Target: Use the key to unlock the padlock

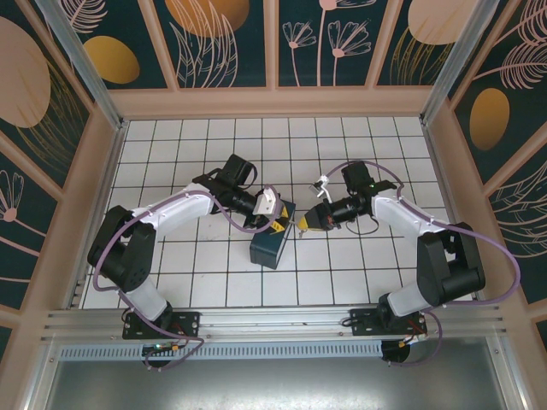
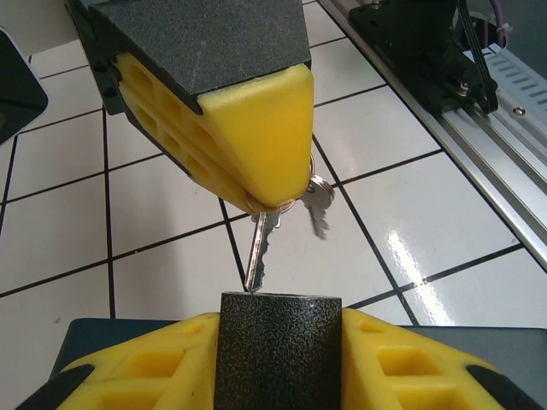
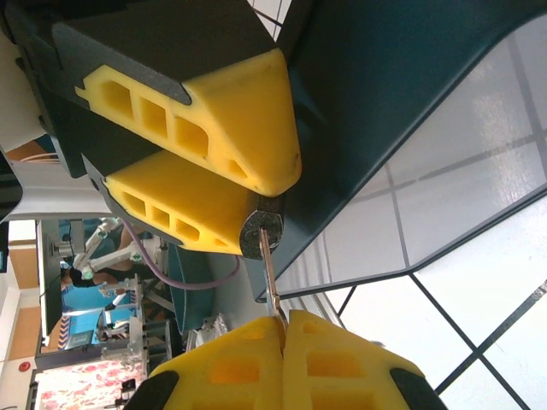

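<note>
White square tiles with dark grout lines cover the table [image 1: 205, 273], which is walled in by dark teal panels [image 1: 222, 34] painted with gold discs and pale flower outlines and edged at the near side by a ribbed aluminium rail [image 1: 282, 320]. A dark blue box [image 1: 273, 243] sits near the middle of the tiles, just under the spot where the two arms meet. The left gripper [image 2: 278, 316] clamps the small padlock with a dark speckled metal body [image 2: 278, 367] between its yellow pads, keyhole end turned toward the other arm; the shackle is hidden. The right gripper [image 3: 284, 342] is clenched on the slim silvery key [image 2: 259, 256], whose bow is buried between the pads while two spare keys on the same ring [image 2: 318, 201] dangle beside it. Both things are up off the tiles, held in the air between the arms. The key's tip touches the padlock's end face at the round keyway, but nearly the whole blade is bare, so I judge that pickup and alignment are done and insertion has barely started. Left to do, by my reading: push the blade fully home, turn it, and free the shackle. The glossy tiles throw back bright glare from the lights overhead.
</note>
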Motion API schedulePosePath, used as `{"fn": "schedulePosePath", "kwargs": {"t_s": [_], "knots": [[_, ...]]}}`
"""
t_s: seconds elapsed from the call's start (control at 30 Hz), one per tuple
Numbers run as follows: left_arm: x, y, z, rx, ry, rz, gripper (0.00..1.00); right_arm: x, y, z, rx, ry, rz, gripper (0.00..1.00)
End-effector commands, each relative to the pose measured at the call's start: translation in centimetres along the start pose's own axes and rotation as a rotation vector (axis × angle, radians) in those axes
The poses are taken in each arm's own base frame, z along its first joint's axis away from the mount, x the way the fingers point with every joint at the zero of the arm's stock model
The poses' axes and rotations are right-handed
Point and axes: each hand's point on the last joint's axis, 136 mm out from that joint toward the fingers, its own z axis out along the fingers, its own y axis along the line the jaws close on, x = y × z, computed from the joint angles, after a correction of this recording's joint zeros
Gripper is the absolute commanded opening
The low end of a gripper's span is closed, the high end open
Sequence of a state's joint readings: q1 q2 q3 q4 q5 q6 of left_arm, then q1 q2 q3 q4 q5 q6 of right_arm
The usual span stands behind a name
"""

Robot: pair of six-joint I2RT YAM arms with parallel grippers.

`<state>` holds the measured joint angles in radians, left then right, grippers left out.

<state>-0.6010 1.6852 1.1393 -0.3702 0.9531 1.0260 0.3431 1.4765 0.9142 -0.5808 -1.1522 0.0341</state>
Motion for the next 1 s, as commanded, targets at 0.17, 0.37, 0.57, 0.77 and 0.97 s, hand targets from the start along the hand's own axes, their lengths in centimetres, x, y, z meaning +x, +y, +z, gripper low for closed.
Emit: {"fn": "schedulePosePath", "kwargs": {"t_s": [0.17, 0.37, 0.57, 0.77, 0.97], "knots": [[0.3, 0.4, 0.0, -0.011, 0.018, 0.025, 0.34, 0.2, 0.3, 0.4, -0.009, 0.027, -0.012, 0.00], [0.2, 0.4, 0.0, -0.014, 0.016, 0.026, 0.34, 0.3, 0.1, 0.7, 0.000, 0.036, -0.010, 0.00], [0.4, 0.4, 0.1, -0.013, 0.026, 0.024, 0.34, -0.1, 0.4, 0.6, -0.002, 0.028, -0.017, 0.00], [0.5, 0.5, 0.0, -0.020, 0.033, 0.028, 0.34, -0.5, 0.5, 0.5, -0.003, 0.024, -0.019, 0.00], [0.6, 0.3, 0.0, -0.014, 0.036, 0.027, 0.34, -0.5, 0.3, 0.5, 0.021, 0.017, -0.017, 0.00]]}}
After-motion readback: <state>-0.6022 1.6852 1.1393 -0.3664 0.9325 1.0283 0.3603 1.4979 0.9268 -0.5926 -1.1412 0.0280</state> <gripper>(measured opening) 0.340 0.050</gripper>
